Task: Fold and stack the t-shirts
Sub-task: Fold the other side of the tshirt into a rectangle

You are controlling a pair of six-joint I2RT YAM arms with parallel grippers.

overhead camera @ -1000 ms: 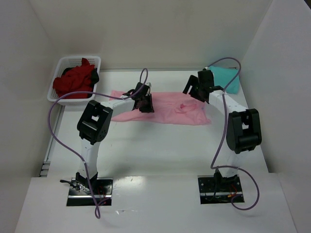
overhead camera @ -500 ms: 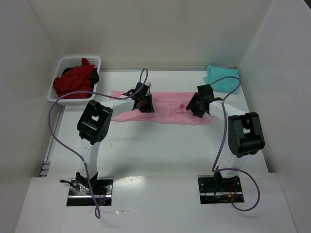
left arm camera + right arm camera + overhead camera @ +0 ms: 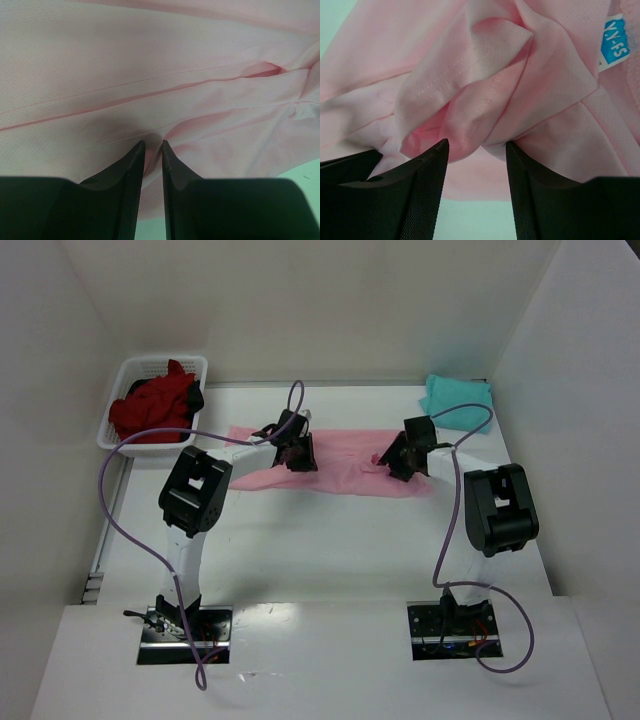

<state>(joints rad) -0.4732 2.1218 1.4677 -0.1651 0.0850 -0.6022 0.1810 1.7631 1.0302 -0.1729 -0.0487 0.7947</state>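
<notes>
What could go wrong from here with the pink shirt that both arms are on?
The right tool: its jaws stand apart around a bunched, layered fold of the pink t-shirt; closing may catch only some layers, and the fold could come out crooked.
The left tool: it pinches just a thin ridge of cloth at its tips, which might slip when lifted.

White table (image 3: 330, 540), walled on three sides. Bears a light pink t-shirt (image 3: 345, 468) stretched left to right across the middle — bunched and creased toward its right end. Holds a folded teal t-shirt (image 3: 455, 398) at the far right corner, a white lattice basket (image 3: 140, 365) at the far left.
</notes>
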